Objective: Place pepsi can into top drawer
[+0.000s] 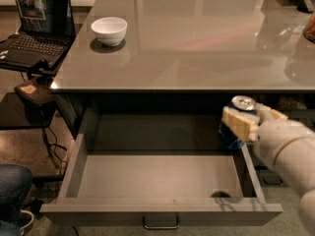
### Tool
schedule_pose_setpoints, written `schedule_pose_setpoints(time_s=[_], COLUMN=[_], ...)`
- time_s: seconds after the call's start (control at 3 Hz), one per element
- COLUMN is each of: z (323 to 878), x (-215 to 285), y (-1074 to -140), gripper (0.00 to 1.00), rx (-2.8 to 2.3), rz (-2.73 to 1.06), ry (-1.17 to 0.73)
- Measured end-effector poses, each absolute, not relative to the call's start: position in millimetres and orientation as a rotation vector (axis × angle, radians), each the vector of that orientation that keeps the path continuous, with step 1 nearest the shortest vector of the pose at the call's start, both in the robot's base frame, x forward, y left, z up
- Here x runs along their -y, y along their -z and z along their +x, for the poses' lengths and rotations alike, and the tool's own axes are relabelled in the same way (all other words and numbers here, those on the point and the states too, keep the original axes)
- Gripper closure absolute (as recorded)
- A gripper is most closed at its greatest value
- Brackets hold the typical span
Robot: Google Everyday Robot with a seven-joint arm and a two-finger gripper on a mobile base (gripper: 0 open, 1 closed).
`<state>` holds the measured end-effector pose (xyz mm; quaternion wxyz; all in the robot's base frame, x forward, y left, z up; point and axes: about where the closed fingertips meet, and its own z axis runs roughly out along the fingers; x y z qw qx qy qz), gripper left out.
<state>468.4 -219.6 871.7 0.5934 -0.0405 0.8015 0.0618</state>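
Observation:
The top drawer (162, 211) stands pulled open under the grey counter, its inside bare, with a small dark loop handle at the front centre. My gripper (244, 118) reaches in from the right and is shut on the pepsi can (235, 128), a dark-blue can with a silver top. It holds the can upright over the drawer's right rear corner, just below the counter's edge. The can's lower part is in shadow against the drawer's right wall.
A white bowl (109, 30) sits on the counter (197, 43) at the back left. An open laptop (34, 28) rests on a side stand to the left. A person's knee and shoe (12, 195) show at the lower left. Narrower drawers lie behind my arm on the right.

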Motion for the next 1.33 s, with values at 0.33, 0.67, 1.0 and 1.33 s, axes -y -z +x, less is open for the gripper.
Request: schedule_pose_setpoints(time_s=[0.33,0.67,1.0,1.33], z=[438,432,436,444], x=[165,132,133,117], y=[-833,-819,-813,-780], gripper=[1.0,1.0,1.0,1.0], rx=[-1.853,-1.858,-1.862,-1.865], rz=[-0.172,-0.233,-0.209,-0.179], ry=[-0.209,-0.25,-0.264,-0.312])
